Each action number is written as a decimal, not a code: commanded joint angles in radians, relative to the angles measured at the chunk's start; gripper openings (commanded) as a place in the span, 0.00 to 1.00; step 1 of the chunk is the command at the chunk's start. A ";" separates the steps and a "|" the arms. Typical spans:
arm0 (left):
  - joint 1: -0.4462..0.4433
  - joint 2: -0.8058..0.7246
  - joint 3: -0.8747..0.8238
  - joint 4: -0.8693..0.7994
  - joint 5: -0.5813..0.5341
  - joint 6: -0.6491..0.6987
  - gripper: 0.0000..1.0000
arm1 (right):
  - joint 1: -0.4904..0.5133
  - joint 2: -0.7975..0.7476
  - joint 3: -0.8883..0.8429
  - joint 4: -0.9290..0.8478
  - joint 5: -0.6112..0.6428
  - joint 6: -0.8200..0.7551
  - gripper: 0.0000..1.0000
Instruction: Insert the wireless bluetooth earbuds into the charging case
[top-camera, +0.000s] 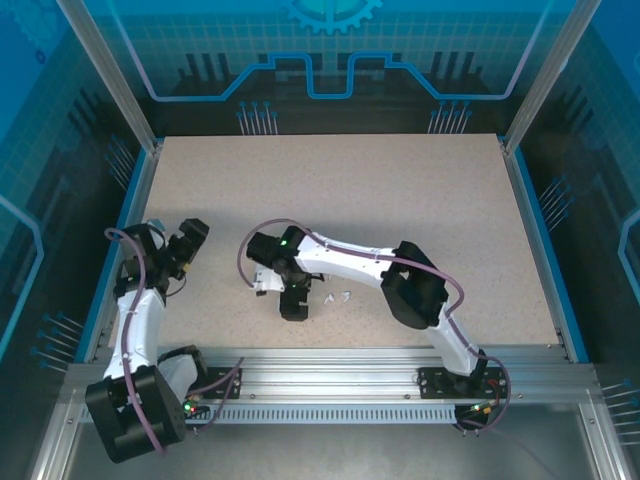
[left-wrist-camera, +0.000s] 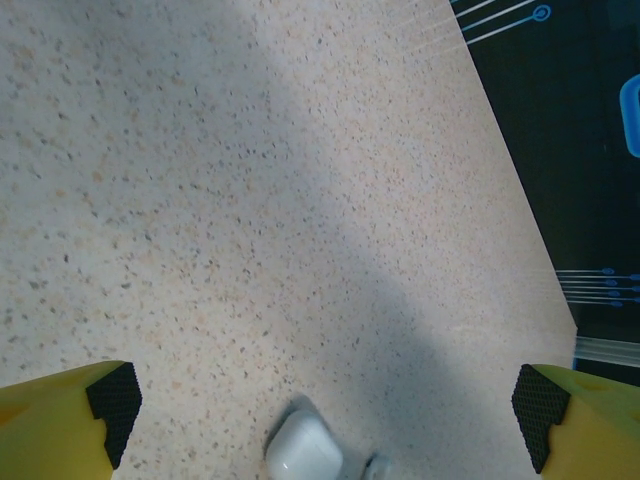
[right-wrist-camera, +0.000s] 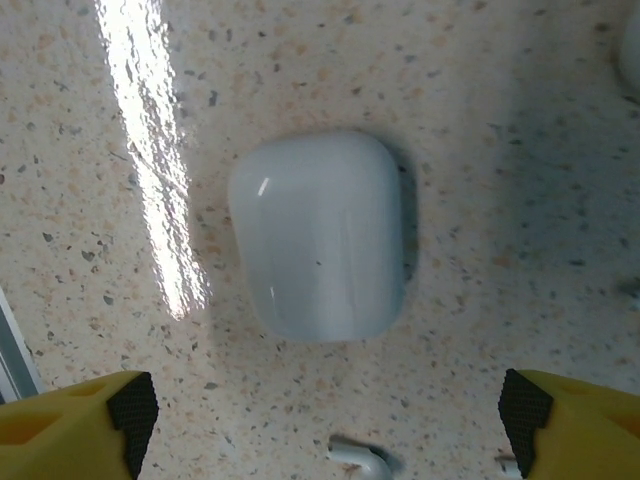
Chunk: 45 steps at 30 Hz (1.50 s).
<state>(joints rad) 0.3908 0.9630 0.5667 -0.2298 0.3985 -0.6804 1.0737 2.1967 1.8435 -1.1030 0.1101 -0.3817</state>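
White stemmed earbuds (top-camera: 330, 298) lie loose on the speckled table (top-camera: 400, 200), toward its near edge, beside a closed white case (right-wrist-camera: 318, 235). Right gripper (right-wrist-camera: 330, 415) above the case, jaws wide apart. Left gripper (left-wrist-camera: 325, 415) likewise spread, empty.

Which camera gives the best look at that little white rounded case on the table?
The right wrist view: the white case lies shut, whole and large in mid-frame. The left wrist view catches a white case cut off by the bottom edge, perhaps the same one. In the top view it is hidden beneath the right gripper.
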 joint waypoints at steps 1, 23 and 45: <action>0.008 0.003 -0.014 0.031 0.050 -0.033 0.99 | 0.021 0.040 0.048 -0.037 0.015 -0.039 0.91; 0.009 0.003 -0.016 0.033 0.037 -0.031 0.99 | 0.026 0.213 0.137 -0.030 -0.042 -0.082 0.58; -0.100 0.118 -0.026 0.161 0.231 -0.040 0.81 | -0.138 -0.228 -0.239 0.220 -0.120 -0.018 0.34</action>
<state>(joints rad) 0.3450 1.0477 0.5377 -0.1066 0.5407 -0.7162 0.9779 2.0815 1.6650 -0.9436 0.0216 -0.4370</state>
